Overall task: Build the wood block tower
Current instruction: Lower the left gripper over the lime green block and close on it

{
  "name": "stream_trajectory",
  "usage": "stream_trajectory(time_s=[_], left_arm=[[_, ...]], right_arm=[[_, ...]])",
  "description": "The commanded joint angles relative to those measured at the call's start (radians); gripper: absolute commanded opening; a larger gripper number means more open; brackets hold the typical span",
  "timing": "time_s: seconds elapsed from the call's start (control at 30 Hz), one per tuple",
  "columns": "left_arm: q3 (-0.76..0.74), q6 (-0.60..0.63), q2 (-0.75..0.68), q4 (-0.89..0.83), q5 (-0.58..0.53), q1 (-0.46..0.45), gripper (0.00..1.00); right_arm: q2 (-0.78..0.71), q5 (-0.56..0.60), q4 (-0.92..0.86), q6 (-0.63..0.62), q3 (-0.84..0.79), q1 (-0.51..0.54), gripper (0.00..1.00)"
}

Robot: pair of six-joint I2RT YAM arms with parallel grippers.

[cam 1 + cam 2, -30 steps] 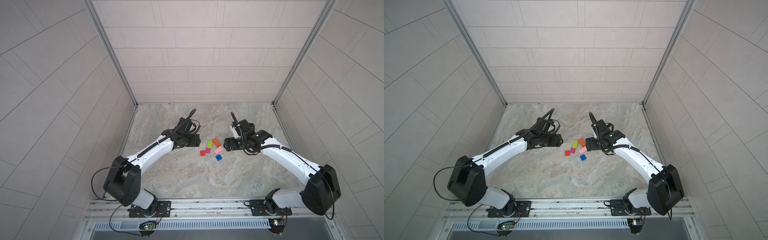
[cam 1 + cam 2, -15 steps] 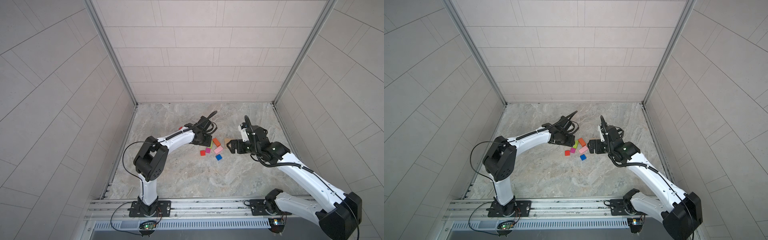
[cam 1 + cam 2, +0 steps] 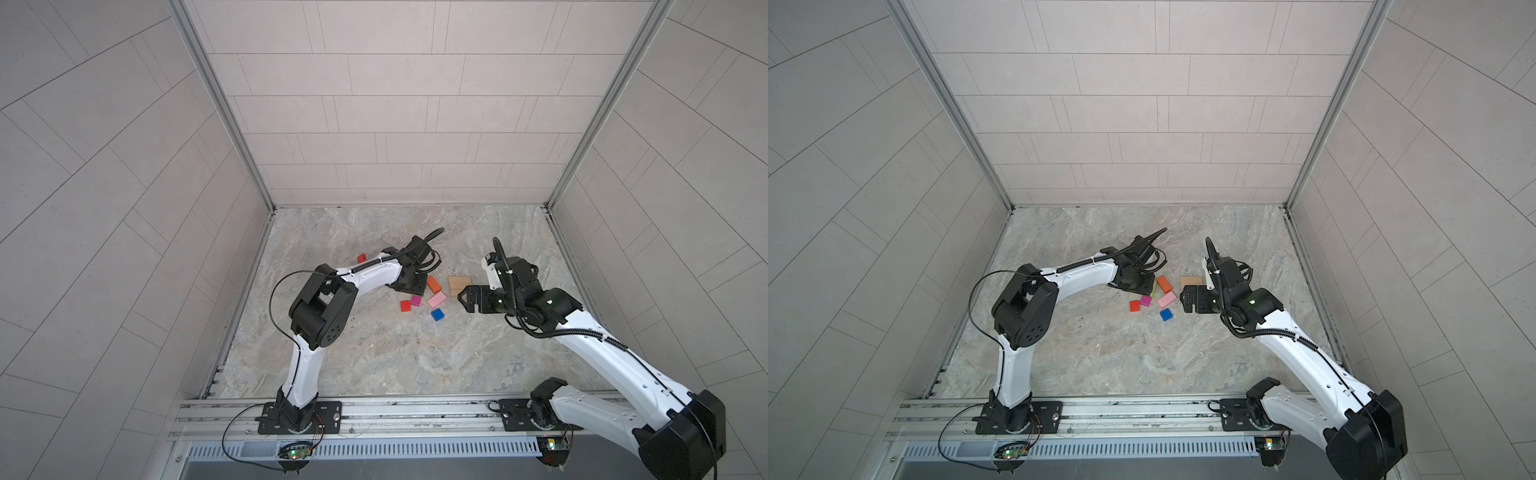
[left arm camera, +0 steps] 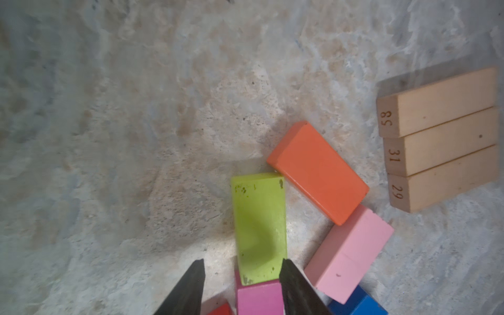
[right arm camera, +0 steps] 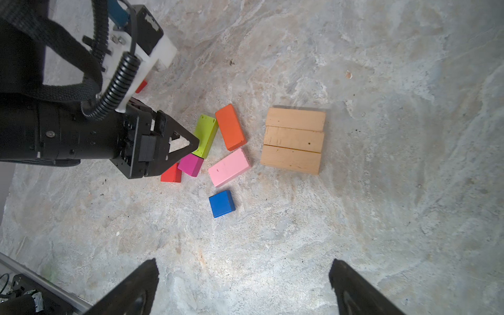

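Left jaws straddle lime block (image 4: 259,223); right jaws spread wide.

Bare matt wooden bars (image 5: 293,140)

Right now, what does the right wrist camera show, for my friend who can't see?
The left gripper sits at one end of a lime block, beside an orange block, a pink block, a magenta cube, a red cube and a blue cube on a stone table. Three tan bars lie side by side nearby; the right gripper is open.
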Motion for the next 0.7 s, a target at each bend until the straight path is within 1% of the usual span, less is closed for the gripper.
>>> stream_trajectory(time_s=[0.0, 0.43, 0.67], left_arm=[[0.043, 0.003, 0.016, -0.018, -0.012, -0.009, 0.51], [0.113, 0.005, 0.075, -0.060, -0.031, -0.015, 0.51], [0.116, 0.006, 0.080, -0.067, -0.055, -0.015, 0.51]], right_arm=[[0.009, -0.027, -0.002, -0.014, -0.012, -0.024, 0.99], [0.030, -0.073, 0.041, -0.019, -0.028, -0.060, 0.98], [0.034, -0.083, 0.045, -0.022, -0.034, -0.066, 0.98]])
